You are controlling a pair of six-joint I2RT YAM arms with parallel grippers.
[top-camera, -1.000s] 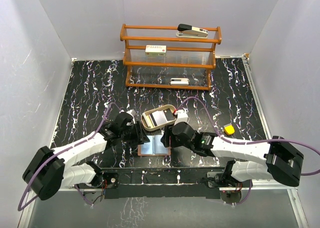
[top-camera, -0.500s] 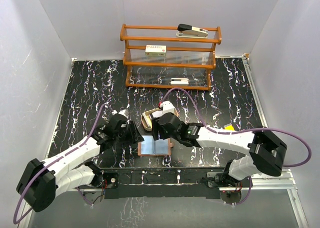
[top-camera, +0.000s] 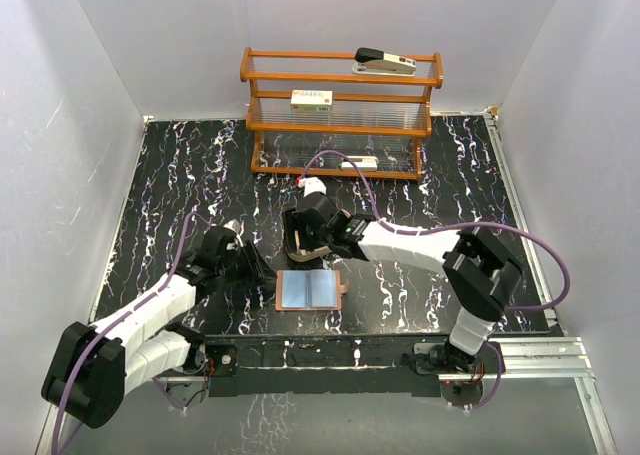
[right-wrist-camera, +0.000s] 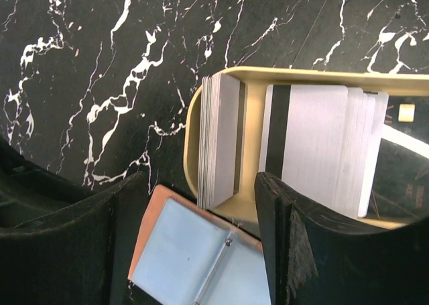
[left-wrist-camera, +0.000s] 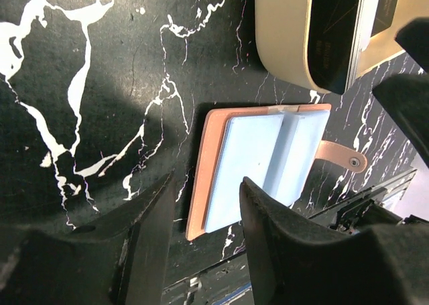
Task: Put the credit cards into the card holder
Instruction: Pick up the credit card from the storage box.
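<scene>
The card holder (top-camera: 310, 292) lies open on the black marble table, its reddish-brown leather framing bluish-grey pockets (left-wrist-camera: 258, 161) (right-wrist-camera: 181, 258). Just behind it is a tan oval tray (right-wrist-camera: 221, 74) holding the credit cards. A silvery stack (right-wrist-camera: 221, 141) leans on edge at the tray's left, and flat silvery cards with a dark stripe (right-wrist-camera: 315, 144) lie beside it. A dark card (left-wrist-camera: 335, 37) shows in the left wrist view. My right gripper (right-wrist-camera: 200, 184) (top-camera: 318, 247) hovers open over the tray's near edge, holding nothing. My left gripper (left-wrist-camera: 206, 184) (top-camera: 262, 272) is open and empty, just left of the card holder.
A wooden rack (top-camera: 340, 115) stands at the back with a stapler (top-camera: 385, 62) on top and white boxes (top-camera: 311, 99) on its shelves. The grey walls close in on three sides. The arms' base rail runs along the near edge.
My right arm swung left and away from me, from beside the card holder to over the tray, and its jaws widened. My left gripper drew back a little to the left.
</scene>
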